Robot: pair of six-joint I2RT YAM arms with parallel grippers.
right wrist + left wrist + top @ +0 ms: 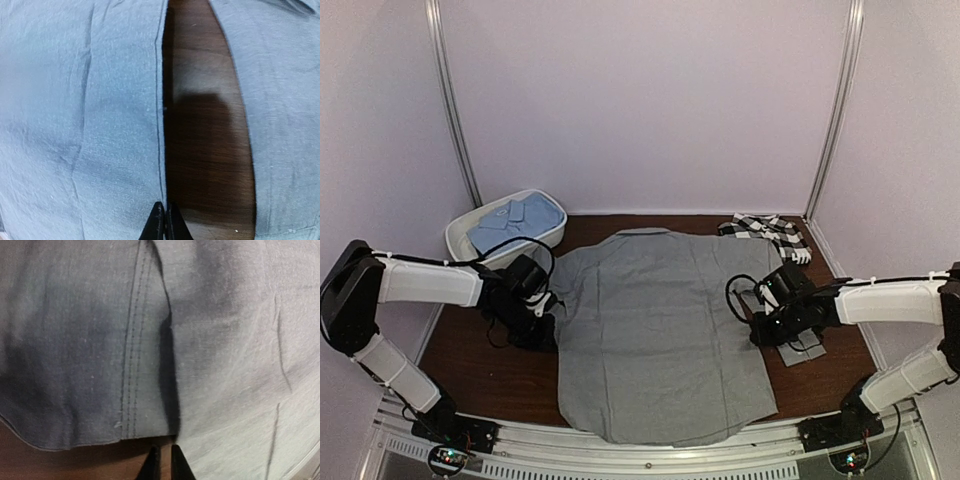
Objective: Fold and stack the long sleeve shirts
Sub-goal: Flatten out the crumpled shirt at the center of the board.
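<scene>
Top external: grey shirt (660,330) flat on counter (480,370) centre, hem at near edge. Left pincer (163,465) barely parted, empty, at shirt's left edge. Right pincer (161,224) closed, empty, beside right edge; bare counter strip there.

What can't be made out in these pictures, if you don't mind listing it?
Top view: the left edge of the grey shirt, covered by the left gripper and arm.
Right wrist view: the right gripper, cut off by the bottom edge; any pinched cloth is hidden.
Top view: the checked shirt, too small to read.
</scene>
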